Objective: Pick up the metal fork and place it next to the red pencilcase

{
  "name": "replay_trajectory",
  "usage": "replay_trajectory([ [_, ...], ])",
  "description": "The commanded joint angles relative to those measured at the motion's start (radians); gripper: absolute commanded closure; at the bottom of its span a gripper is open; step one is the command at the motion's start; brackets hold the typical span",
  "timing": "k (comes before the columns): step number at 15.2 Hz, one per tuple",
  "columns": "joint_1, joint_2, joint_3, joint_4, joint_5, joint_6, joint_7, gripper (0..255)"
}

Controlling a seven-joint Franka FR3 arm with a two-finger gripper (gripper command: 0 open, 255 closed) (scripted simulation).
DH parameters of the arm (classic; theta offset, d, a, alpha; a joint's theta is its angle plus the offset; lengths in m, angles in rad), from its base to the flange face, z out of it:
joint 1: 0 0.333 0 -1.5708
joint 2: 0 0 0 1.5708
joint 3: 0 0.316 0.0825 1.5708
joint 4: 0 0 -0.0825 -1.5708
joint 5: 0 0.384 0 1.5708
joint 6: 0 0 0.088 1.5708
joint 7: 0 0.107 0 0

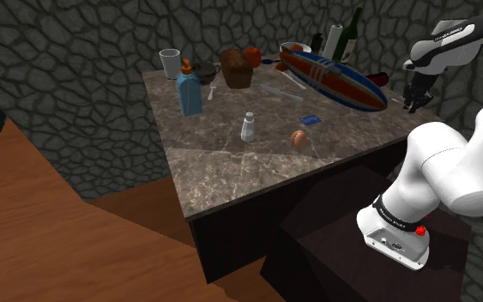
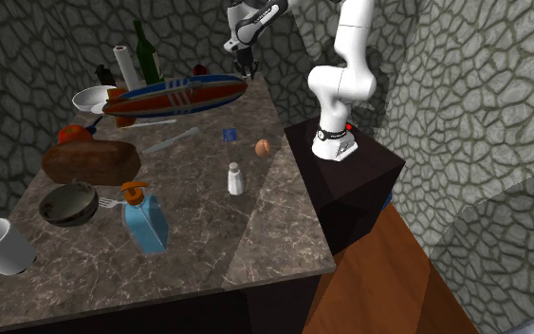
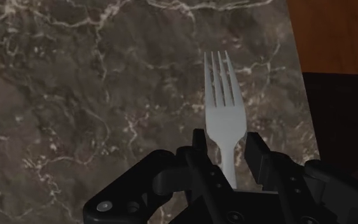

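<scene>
Crowded table point(image 1: 231, 172) beside the stand point(image 1: 334, 227).
Shoulder view: cup point(image 1: 171, 62) and loaf point(image 1: 236, 69) far left, shaker point(image 1: 248, 127) and egg point(image 1: 298, 138) nearer at mid-table, long case point(image 1: 332, 77) far right with bottles point(image 1: 352, 33) behind it; fork point(image 3: 224, 121) between the jaws over the right end.

Upon a dark marble tabletop point(image 1: 231, 176): white cup point(image 1: 171, 62) behind blue pump bottle point(image 1: 189, 93), beside dark bowl point(image 1: 203, 70) and brown loaf point(image 1: 235, 69). Mid-table, white shaker point(image 1: 248, 128) upright, brown egg point(image 1: 298, 139) nearby. Against the stone wall, green bottle point(image 1: 352, 34) and paper-towel roll point(image 1: 335, 41).
</scene>
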Motion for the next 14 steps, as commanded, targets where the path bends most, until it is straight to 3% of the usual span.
replay_trajectory([
  [1,0.028,-0.022,-0.026,-0.01,-0.029,0.017,0.024,255],
  [2,0.049,-0.04,-0.047,-0.015,-0.052,0.026,0.041,255],
  [9,0.048,-0.04,-0.047,-0.015,-0.052,0.026,0.041,255],
  [10,0.048,-0.04,-0.046,-0.015,-0.052,0.026,0.041,0],
  [14,0.048,-0.04,-0.046,-0.015,-0.052,0.026,0.041,0],
])
